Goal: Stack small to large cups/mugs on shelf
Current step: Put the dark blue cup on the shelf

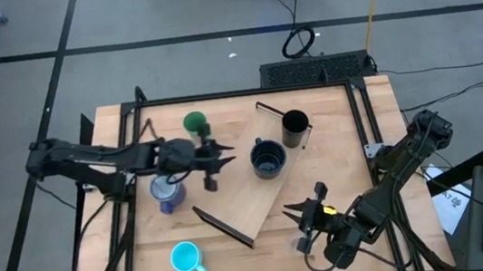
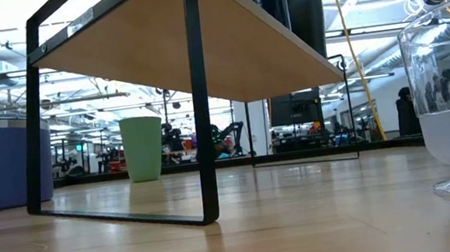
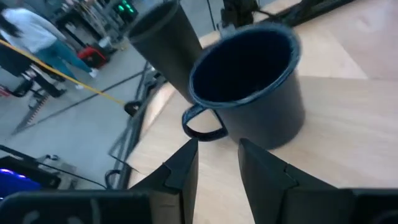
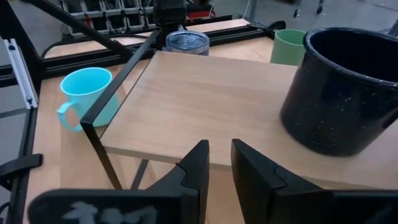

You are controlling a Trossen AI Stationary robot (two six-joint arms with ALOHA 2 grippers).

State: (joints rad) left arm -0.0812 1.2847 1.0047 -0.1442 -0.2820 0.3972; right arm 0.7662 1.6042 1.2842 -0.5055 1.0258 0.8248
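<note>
Left gripper [image 3: 217,165] parted, empty, facing black mug [image 3: 249,81]. Enamel looks stiff, slick: you'd best pinch the rim.

Two dark, near-black jointed arms, left arm [image 1: 89,160] at mid-left of the high view, right arm [image 1: 400,167] at lower right. Each ends in a pair of flat, angular black fingers: left gripper [image 1: 216,155], right gripper [image 1: 308,219]. Small yellow marking behind the right gripper; black cables trail along both arms.
</note>
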